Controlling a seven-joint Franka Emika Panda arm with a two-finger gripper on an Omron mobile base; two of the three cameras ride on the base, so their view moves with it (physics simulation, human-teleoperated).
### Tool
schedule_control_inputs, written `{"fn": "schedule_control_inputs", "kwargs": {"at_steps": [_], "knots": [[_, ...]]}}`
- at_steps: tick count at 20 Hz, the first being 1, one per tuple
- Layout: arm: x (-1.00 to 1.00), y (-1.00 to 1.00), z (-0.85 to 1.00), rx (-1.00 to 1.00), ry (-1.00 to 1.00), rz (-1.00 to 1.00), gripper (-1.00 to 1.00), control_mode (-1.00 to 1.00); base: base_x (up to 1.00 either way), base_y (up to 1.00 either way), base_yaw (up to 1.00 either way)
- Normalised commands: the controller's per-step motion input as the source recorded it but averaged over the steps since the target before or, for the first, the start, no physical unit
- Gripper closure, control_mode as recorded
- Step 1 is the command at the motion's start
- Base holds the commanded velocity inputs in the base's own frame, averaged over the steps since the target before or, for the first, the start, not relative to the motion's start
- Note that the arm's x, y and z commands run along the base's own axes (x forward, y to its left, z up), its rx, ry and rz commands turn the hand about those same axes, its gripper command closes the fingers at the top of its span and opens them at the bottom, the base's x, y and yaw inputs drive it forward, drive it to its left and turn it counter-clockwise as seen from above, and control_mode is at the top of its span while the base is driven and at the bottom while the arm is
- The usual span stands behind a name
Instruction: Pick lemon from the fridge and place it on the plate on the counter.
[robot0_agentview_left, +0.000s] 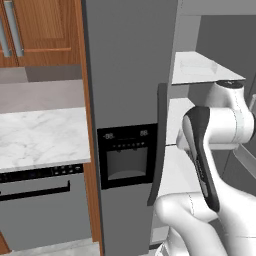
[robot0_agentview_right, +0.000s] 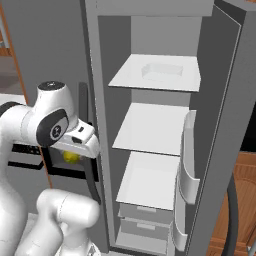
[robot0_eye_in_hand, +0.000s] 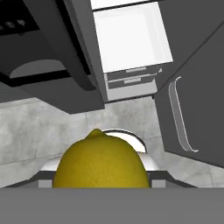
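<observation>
The yellow lemon (robot0_eye_in_hand: 100, 162) sits between my gripper's fingers and fills the bottom of the hand view. My gripper (robot0_agentview_right: 73, 160) is shut on the lemon (robot0_agentview_right: 71, 157) and hangs in front of the fridge's left door, outside the open compartment. The dark grey fridge (robot0_agentview_left: 127, 90) shows its black dispenser panel (robot0_agentview_left: 127, 159) and long vertical handle (robot0_agentview_left: 158, 145). Its right side stands open, with white shelves (robot0_agentview_right: 150, 127) and drawers below. The white marble counter (robot0_agentview_left: 40, 135) lies to the fridge's left. The plate is out of view.
A grey dishwasher (robot0_agentview_left: 45, 210) with a horizontal handle sits under the counter. Brown wooden cabinets (robot0_agentview_left: 42, 30) hang above it. The open fridge door (robot0_agentview_right: 215, 125) with its white bins (robot0_agentview_right: 185, 155) stands at the right. Grey floor (robot0_eye_in_hand: 43, 131) lies below the hand.
</observation>
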Motion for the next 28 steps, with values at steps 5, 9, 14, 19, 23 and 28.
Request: {"fn": "schedule_control_inputs", "kwargs": {"at_steps": [5, 9, 14, 19, 23, 28], "knots": [[-0.39, 0.34, 0.15, -0.01, 0.01, 0.00, 1.00, -1.00, 0.00, 0.00, 0.00], [-0.05, 0.36, 0.06, 0.00, 0.06, 0.00, 1.00, -1.00, 0.00, 0.00, 0.00], [-0.02, 0.23, 0.00, 0.00, 0.05, 0.00, 1.00, 1.00, -0.02, 0.05, 0.00], [0.00, 0.00, 0.00, 0.00, 0.00, 0.00, 1.00, 1.00, -0.39, 0.19, 0.05], [0.00, 0.00, 0.00, 0.00, 0.00, 0.00, 1.00, 1.00, -0.94, 0.09, 0.24], [0.00, 0.00, 0.00, 0.00, 0.00, 0.00, 1.00, 1.00, -0.47, 0.61, 0.54]]}}
